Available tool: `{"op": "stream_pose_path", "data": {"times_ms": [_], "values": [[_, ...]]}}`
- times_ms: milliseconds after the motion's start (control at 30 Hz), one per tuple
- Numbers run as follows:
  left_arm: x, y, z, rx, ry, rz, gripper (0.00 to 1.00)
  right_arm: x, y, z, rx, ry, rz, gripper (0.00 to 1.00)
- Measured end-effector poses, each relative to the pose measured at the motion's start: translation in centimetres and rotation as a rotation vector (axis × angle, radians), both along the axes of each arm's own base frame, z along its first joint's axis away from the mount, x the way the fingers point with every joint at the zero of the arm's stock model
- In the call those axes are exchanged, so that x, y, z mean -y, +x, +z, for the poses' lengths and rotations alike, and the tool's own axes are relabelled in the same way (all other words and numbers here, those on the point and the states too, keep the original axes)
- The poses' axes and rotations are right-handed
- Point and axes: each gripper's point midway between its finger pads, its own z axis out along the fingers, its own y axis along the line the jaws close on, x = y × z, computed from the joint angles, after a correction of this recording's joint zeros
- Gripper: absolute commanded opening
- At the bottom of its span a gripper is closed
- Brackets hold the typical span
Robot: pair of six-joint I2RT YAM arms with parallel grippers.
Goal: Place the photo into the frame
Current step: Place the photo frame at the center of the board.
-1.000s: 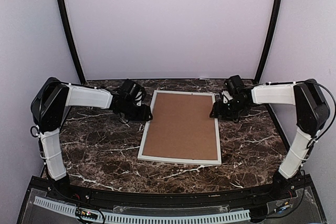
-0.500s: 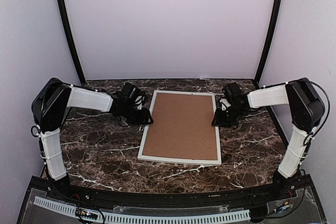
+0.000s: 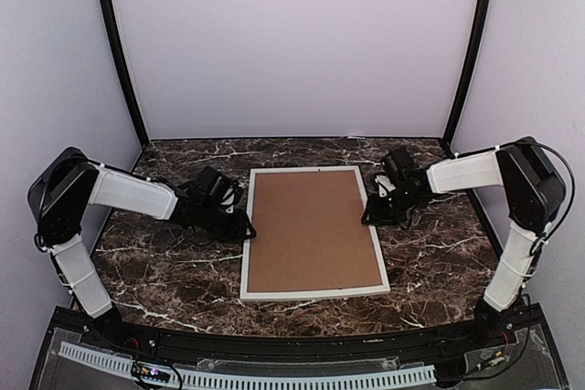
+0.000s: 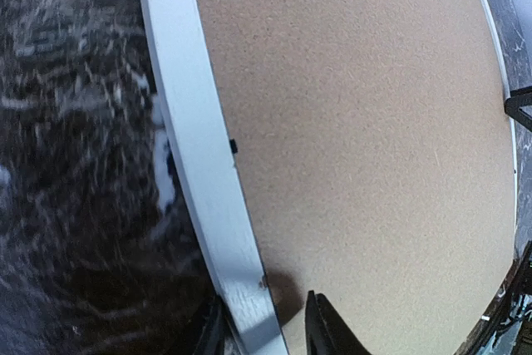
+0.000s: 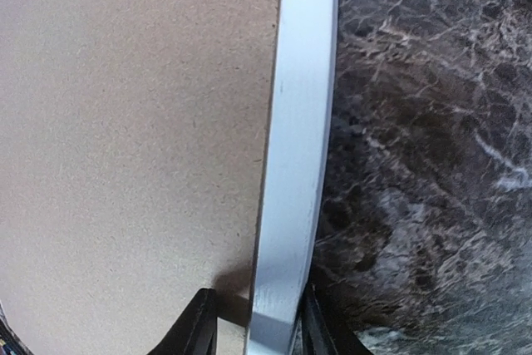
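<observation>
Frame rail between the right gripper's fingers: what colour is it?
White rail, beside a plain brown board. The right wrist view shows it best.

My gripper [image 4: 262,334]: at the bottom edge, one finger each side of the rail, part open around it.
Frame [image 4: 195,139]: white rail running diagonally down to my jaws.
Cardboard sheet [image 4: 357,122]: brown, fills the frame.
Table [image 4: 75,164]: dark marble, blurred, left of the rail.

The frame [image 4: 199,147] is smooth white, its cardboard backing [image 4: 357,147] matt and grainy, the table [image 3: 174,271] glossy marble.
</observation>
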Motion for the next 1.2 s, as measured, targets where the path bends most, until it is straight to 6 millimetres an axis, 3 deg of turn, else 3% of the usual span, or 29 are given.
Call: {"op": "stream_pose_path", "data": {"times_ms": [167,367,500,767,1033,1200], "values": [[-0.6,-2.8,1.0,-0.016,-0.031,0.014,0.44,-0.8,-1.9,0.7,-0.017,0.009,0.043,0.61],[-0.7,-1.9,4.9,0.092,-0.06,0.039,0.62,-0.7,-3.4,4.8,0.071,0.017,0.073,0.79],[-1.2,-0.6,6.2,0.148,-0.009,0.055,0.72,-1.1,-6.3,6.3,0.119,0.019,0.12,0.91],[-2.4,1.4,8.2,0.237,0.093,0.089,0.83,-0.5,-14.7,3.6,0.063,-0.021,0.176,0.97],[-2.7,1.6,8.1,0.236,0.128,0.085,0.84,-0.3,-18.8,1.5,0.028,-0.062,0.175,0.97],[-2.7,1.6,7.8,0.228,0.133,0.082,0.84,-0.5,-20.1,0.9,0.035,-0.087,0.191,0.96]]}}
